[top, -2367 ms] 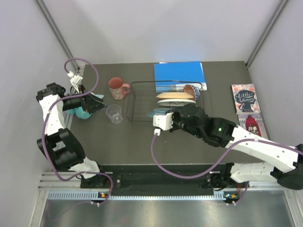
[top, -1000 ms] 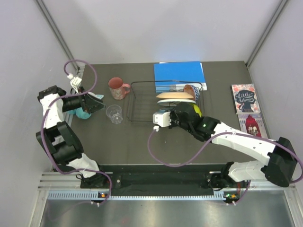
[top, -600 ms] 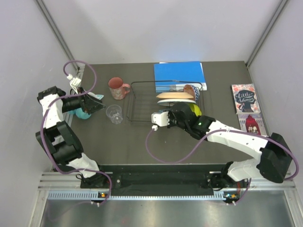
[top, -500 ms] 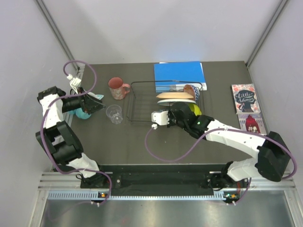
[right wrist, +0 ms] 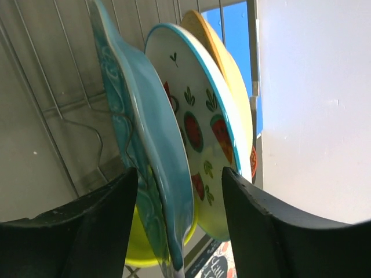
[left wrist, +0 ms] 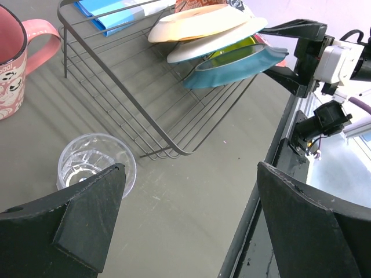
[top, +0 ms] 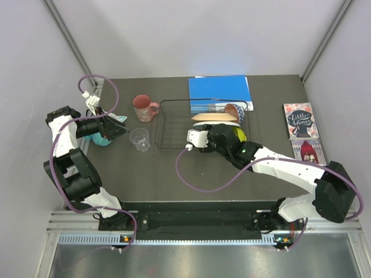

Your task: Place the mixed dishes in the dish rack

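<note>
A: Where's the teal scalloped plate (right wrist: 145,145)?

B: In the dish rack (top: 171,124), standing on edge and tilted. It leans on the white plate with red watermelon slices (right wrist: 203,133). Rim runs L–R across the rack, faces point near/far.

A: Jaws?

B: Right gripper (right wrist: 179,172) straddles the rim, fingers part-open, not pinching. Left gripper (left wrist: 189,167) is wide and empty, near the clear cup (left wrist: 95,162).

A: Handling?

B: Prob. stiff, glazed and slick, and it'd chip easily. Pinch the rim across both faces.

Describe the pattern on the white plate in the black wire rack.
White plate: red watermelon slices, green leaves, teal rim. Clearest in right wrist view.
</note>
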Available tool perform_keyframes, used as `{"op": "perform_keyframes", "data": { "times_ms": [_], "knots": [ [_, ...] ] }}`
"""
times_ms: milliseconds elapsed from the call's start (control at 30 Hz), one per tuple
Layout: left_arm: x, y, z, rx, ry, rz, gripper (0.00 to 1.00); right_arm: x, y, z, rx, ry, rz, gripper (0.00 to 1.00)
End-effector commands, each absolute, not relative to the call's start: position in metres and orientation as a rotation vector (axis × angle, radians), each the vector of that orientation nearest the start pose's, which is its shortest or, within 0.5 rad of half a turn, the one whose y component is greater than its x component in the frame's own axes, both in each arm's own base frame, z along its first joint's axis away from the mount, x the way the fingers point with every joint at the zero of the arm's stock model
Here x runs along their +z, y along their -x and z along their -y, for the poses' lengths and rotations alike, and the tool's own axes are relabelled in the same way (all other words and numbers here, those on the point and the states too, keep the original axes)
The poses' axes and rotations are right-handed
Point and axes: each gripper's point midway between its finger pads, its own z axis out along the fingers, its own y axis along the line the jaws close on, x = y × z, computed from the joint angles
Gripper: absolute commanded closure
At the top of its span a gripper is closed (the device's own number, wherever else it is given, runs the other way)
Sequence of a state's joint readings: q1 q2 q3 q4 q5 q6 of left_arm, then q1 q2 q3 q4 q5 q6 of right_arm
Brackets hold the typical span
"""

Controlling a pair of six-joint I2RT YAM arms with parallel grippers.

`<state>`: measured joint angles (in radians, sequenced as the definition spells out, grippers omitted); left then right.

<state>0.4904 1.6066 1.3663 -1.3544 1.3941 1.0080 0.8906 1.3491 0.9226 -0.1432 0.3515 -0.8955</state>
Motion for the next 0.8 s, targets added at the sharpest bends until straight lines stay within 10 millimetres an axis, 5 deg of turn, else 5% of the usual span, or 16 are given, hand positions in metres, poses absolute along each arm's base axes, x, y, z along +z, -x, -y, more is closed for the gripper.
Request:
{"op": "perform_keyframes", "data": {
  "times_ms": [0,33,67,133,400,533,633,667,767],
  "knots": [
    [0.252,-0.288,0.034,-1.267,-0.398,-1.871,0.01,0.203,-0.315,-0.231,-0.391,1.400,-1.500,0.37],
    [0.252,-0.287,0.034,-1.261,-0.404,-1.872,0.01,0.209,-0.314,-0.230,-0.388,1.387,-1.499,0.16],
    [0.251,-0.287,0.034,-1.252,-0.411,-1.881,0.01,0.213,-0.313,-0.230,-0.378,1.374,-1.506,0.07],
    [0.252,-0.286,0.033,-1.233,-0.429,-1.884,0.01,0.224,-0.308,-0.227,-0.364,1.359,-1.499,0.00],
    [0.244,-0.288,0.029,-1.210,-0.448,-1.917,0.01,0.270,-0.288,-0.223,-0.303,1.270,-1.500,0.00],
    [0.227,-0.288,0.023,-1.178,-0.430,-1.987,0.01,0.314,-0.274,-0.237,-0.205,1.192,-1.435,0.00],
    [0.204,-0.303,0.007,-1.050,-0.352,-2.105,0.01,0.350,-0.264,-0.249,-0.089,1.101,-1.387,0.00],
    [0.200,-0.326,-0.007,-0.905,-0.374,-2.092,0.01,0.359,-0.261,-0.254,-0.012,1.040,-1.402,0.00],
    [0.198,-0.344,-0.016,-0.668,-0.296,-2.207,0.01,0.399,-0.255,-0.280,0.253,0.850,-1.438,0.00]
  ]
}}
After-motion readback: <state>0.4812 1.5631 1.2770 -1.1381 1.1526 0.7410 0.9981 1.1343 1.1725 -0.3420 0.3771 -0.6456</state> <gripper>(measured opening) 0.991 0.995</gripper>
